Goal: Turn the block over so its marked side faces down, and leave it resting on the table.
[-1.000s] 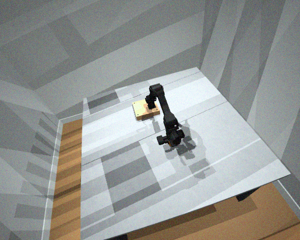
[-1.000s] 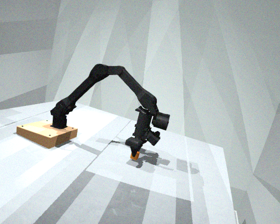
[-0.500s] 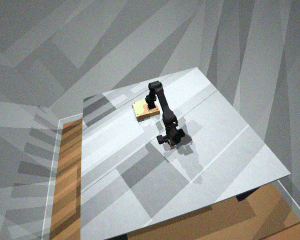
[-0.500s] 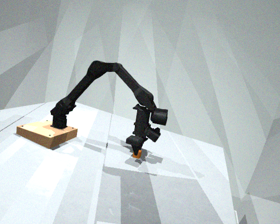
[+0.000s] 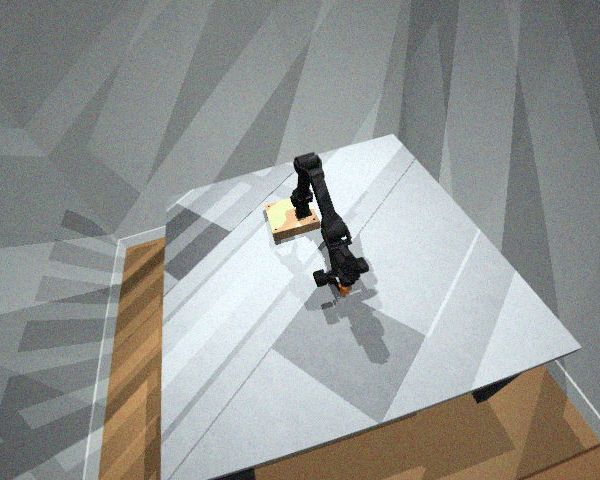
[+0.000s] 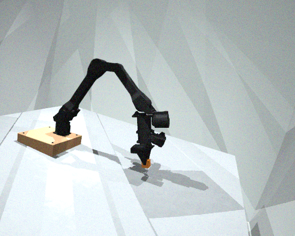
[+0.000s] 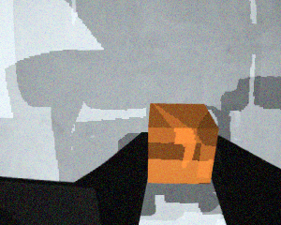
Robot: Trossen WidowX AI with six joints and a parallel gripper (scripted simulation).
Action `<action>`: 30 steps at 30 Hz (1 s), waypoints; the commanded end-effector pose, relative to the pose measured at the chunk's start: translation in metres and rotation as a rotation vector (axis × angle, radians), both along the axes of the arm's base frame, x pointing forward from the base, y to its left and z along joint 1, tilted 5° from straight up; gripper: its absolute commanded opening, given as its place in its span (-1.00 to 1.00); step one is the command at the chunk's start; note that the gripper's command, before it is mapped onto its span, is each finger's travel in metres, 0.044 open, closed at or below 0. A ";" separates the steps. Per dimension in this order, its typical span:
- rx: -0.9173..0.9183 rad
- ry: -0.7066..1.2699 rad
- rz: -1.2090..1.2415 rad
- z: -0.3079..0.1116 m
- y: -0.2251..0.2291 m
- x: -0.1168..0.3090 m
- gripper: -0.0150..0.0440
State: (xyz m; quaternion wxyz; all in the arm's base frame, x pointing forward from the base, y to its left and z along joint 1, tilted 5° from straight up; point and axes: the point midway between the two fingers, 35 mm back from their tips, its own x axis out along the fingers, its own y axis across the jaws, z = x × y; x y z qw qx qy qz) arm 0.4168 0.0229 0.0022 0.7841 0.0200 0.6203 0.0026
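An orange block (image 5: 344, 290) (image 6: 148, 162) (image 7: 180, 157) is held between the fingertips of my black gripper (image 5: 343, 288) (image 6: 145, 163) (image 7: 183, 150). The gripper points down and is shut on the block, with one finger on each side in the wrist view. The block hangs a little above the table (image 5: 228, 310) (image 6: 73, 203); shadows of the gripper lie on the table below and beside it. Light and dark patches cross the block's visible faces, and I cannot tell a mark on any of them. The faces against the fingers and the underside are hidden.
The arm stands on a wooden base board (image 5: 282, 212) (image 6: 37, 134), well behind the block. The table's edges show in the top and exterior views, with a brown wooden surface below them in the top view. Strong shadow patches cross the table.
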 end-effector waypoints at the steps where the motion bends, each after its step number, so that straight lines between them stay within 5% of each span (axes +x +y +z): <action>1: -0.002 -0.065 -0.007 0.004 0.000 0.001 -0.49; 30: -0.010 -0.393 -0.019 -0.014 0.000 0.002 -0.49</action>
